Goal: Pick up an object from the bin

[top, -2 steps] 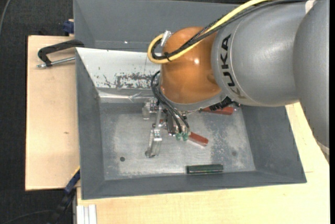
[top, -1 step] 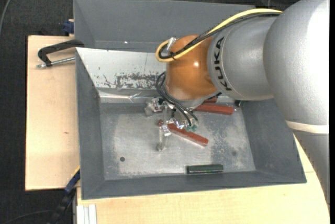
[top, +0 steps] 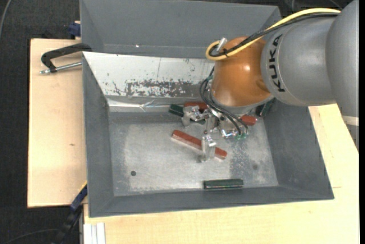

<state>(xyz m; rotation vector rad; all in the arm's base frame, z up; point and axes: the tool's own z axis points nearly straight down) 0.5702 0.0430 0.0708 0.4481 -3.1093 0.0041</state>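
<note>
My gripper [top: 207, 148] hangs under the orange wrist cover, low over the middle of the bin floor. It sits right on a flat reddish-brown bar [top: 187, 138] that lies slanted from upper left to lower right, and it hides part of that bar. The bar's right end [top: 220, 153] shows past the gripper. A red bar and a dark green piece lie just behind the gripper.
A dark green stick [top: 223, 183] lies along the bin's front wall. A dark green piece [top: 176, 108] and a red piece [top: 249, 120] rest near the back right, partly under the arm. A small dark spot [top: 133, 174] marks the floor at the left.
</note>
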